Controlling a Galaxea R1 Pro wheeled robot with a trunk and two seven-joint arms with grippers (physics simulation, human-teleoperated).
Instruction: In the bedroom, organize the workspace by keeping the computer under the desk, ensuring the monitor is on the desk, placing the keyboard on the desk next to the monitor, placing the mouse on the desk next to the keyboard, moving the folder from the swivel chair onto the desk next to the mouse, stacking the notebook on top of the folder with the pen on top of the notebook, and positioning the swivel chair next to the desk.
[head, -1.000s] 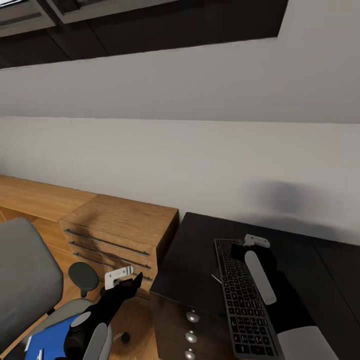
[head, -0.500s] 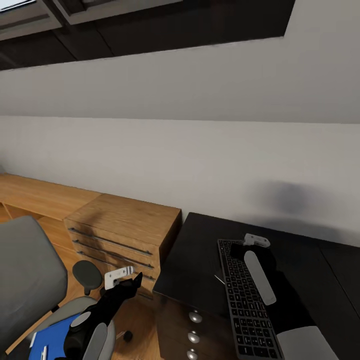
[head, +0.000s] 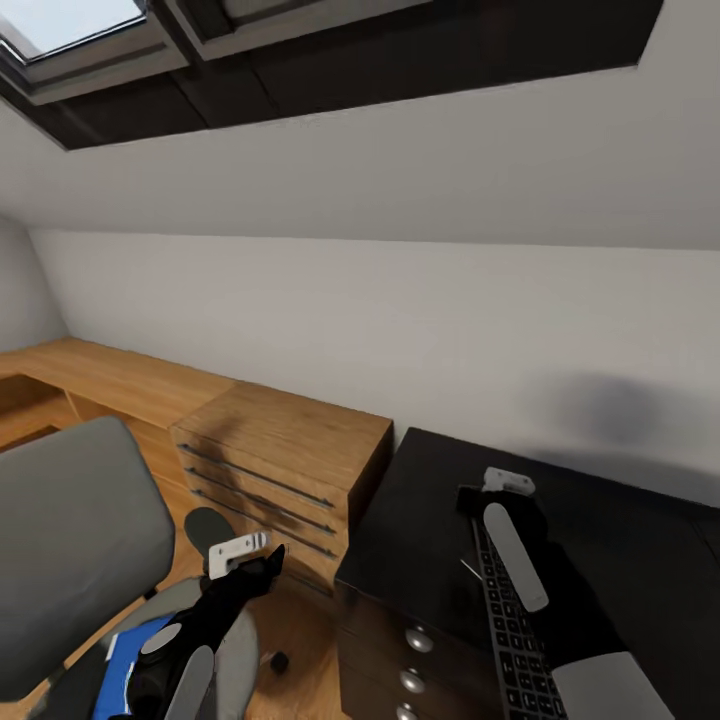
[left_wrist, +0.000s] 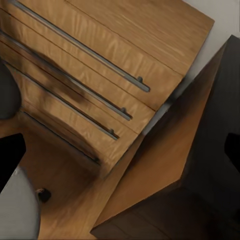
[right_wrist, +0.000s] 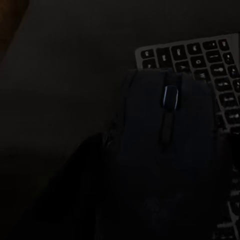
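Observation:
The black desk (head: 420, 520) fills the lower right. The keyboard (head: 515, 640) lies on it, running away from me, with a thin white sliver (head: 468, 570) beside it. My right gripper (head: 478, 500) hovers at the keyboard's far end. In the right wrist view the dark mouse (right_wrist: 167, 160) sits between the fingers, over the keyboard (right_wrist: 200, 55) corner; the gripper looks shut on it. My left gripper (head: 268, 562) hangs open over the floor between the swivel chair (head: 70, 540) and the desk. The blue folder (head: 125, 655) lies on the chair seat.
A light wooden cabinet (head: 290, 450) with long bar handles stands against the wall, left of the desk; it appears again, close, as the cabinet (left_wrist: 100, 65) in the left wrist view. The desk's drawer unit (head: 415, 645) with round knobs faces me. A chair caster (head: 279, 661) rests on the wooden floor.
The head view has swung, so the chair, cabinet and desk sit further right in the picture and a skylight shows at the top. Both arms keep their places in the picture.

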